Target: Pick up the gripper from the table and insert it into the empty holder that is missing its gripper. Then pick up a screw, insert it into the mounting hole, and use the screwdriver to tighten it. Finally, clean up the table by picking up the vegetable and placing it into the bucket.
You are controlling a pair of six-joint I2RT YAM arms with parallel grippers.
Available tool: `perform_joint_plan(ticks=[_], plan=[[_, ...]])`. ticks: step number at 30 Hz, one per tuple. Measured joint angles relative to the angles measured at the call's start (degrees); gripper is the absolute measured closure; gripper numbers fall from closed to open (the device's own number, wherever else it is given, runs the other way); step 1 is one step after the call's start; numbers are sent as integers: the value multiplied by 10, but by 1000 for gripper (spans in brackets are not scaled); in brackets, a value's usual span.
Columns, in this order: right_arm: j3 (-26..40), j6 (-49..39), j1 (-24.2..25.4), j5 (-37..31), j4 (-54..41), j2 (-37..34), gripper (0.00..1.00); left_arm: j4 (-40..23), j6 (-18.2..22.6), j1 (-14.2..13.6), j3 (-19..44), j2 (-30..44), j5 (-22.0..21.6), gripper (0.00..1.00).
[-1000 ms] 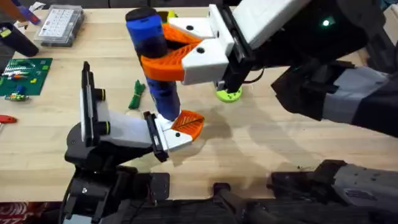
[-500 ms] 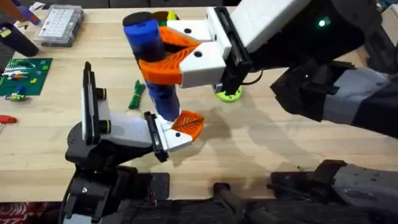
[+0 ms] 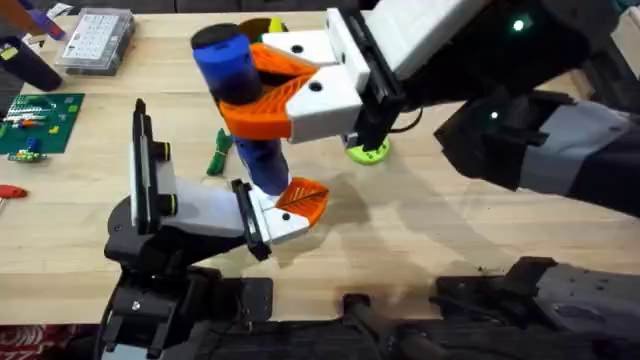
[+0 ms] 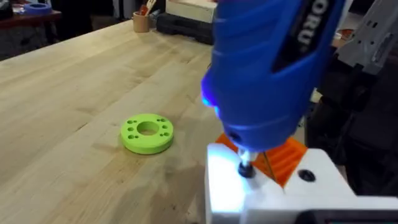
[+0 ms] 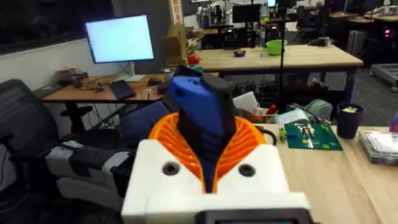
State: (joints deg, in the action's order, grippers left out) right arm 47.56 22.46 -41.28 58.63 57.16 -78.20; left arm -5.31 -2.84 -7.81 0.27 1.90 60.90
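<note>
1. In the overhead view, the left arm is held above the table. Its tip is the holder, white with a black plate.
2. The gripper, small and orange with ribs, sits at the end of the holder. The left arm's own fingers are together.
3. The screwdriver stands almost upright, leaning a little, with its blue body above the holder. Its black cap is at the top.
4. In the left wrist view the thin metal tip of the screwdriver touches the white block, right next to the orange gripper. A blue light glows on the tool's side.
5. The right gripper comes in from the right side. Its orange fingers are clamped around the blue screwdriver, one on each side.
6. The vegetable lies on the table just past the holder, near the screwdriver. It is green and thin.
7. A lime-green disc with holes rests on the table under the right arm.
8. The bucket peeks out behind the screwdriver's top. Only a bit of its yellow rim can be seen.
9. Far off at the left are a clear parts box and a green circuit board.
</note>
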Motion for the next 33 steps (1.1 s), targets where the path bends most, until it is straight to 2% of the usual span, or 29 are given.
perform_joint_plan(ticks=[6,13,21,24,28,33], plan=[[79,11,4,68,-19,-25,954,9,4,0,1,-6,-2,986],[225,20,29,105,-39,-14,954,1,4,0,0,-6,-5,986],[249,8,38,138,-139,-5,953,1,4,0,0,-6,-5,986],[250,-21,41,144,-217,-7,954,1,4,0,0,-6,-5,986],[250,-93,59,140,-377,-8,953,1,4,0,0,-6,-5,986],[255,-222,111,82,-592,-10,953,1,4,0,0,-6,-5,986]])
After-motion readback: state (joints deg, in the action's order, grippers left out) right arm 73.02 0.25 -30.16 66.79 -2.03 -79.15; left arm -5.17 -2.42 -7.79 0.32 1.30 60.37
